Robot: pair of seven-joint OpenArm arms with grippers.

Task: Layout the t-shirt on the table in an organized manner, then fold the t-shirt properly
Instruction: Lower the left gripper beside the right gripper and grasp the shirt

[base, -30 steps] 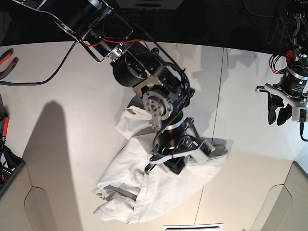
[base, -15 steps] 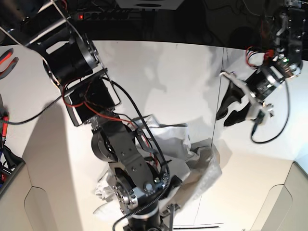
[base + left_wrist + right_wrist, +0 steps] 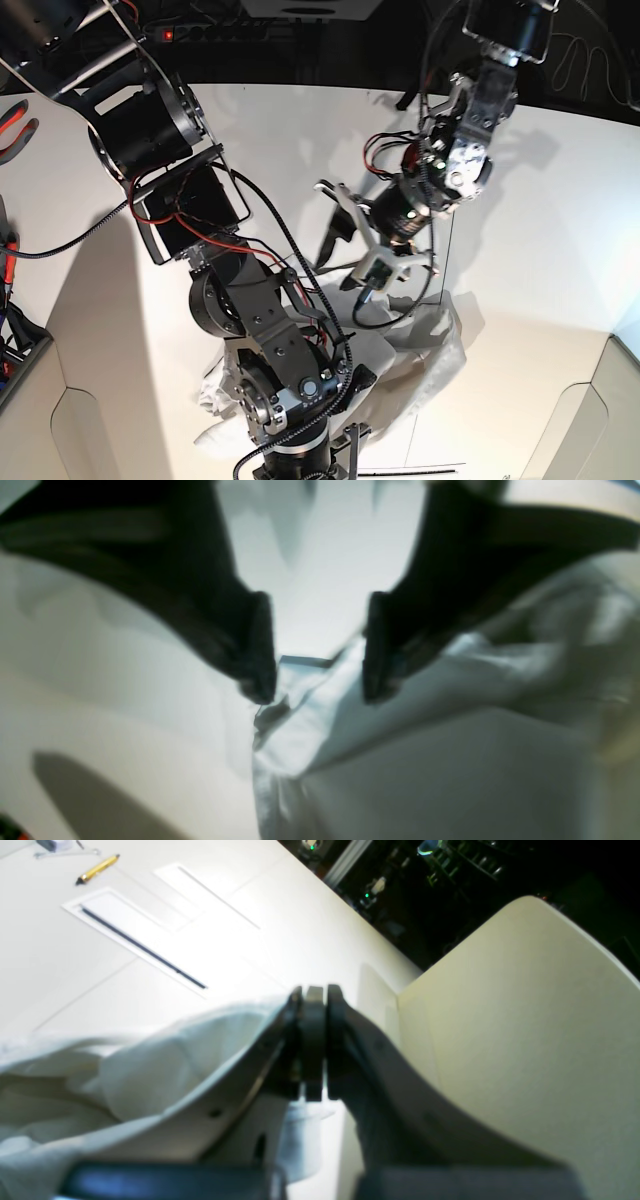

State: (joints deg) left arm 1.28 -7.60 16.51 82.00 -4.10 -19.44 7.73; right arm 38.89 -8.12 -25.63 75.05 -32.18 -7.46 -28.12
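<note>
base view: we see the t-shirt (image 3: 420, 335) crumpled on the white table (image 3: 540, 210), low & centre-right, w/ a lot of it hidden behind the right arm (image 3: 250, 330), which crosses the pic from upper left down to the bottom edge. the left arm (image 3: 470, 120) comes in from the top right & its gripper, the left gripper (image 3: 345, 250), hangs just over the upper edge of the cloth.

left wrist view: blurry, but we make out the two dark fingers (image 3: 250, 645) standing apart w/ a clear gap between them. a folded edge of the t-shirt (image 3: 350, 720) lies under that gap & runs off to the right & bottom; bare table (image 3: 125, 690) on the left. we can't tell if the tips touch the cloth, nothing is pinched between them.

right wrist view: the right gripper (image 3: 312, 1040) has its jaws pressed together, pads flat against each other. white fabric of the t-shirt (image 3: 125, 1075) bunches up on its left side, touching the left finger, & a bit of cloth hangs below the pads. we can't tell for sure if cloth is caught between the pads. past it, table surface w/ a yellow pen (image 3: 97, 869) far off at upper left, & a cream panel (image 3: 525, 1015) on the right.
</note>
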